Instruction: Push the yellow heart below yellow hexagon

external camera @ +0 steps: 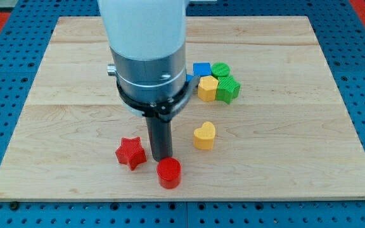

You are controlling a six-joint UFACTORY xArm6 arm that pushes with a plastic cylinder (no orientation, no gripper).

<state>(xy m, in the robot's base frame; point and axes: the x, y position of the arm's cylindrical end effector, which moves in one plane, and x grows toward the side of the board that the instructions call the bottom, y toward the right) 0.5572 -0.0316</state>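
Observation:
The yellow heart [204,135] lies on the wooden board, right of centre and toward the view's bottom. The yellow hexagon [208,88] sits above it, packed against a green star-like block [228,89], a green round block [220,69] and a blue block [201,69]. My tip [162,157] is to the left of the yellow heart and a little below it, with a gap between them. It stands just above the red cylinder [168,173] and right of the red star [130,152].
The wooden board [284,126] rests on a blue perforated table. The arm's white and grey body [147,57] hangs over the board's upper middle and hides what is behind it.

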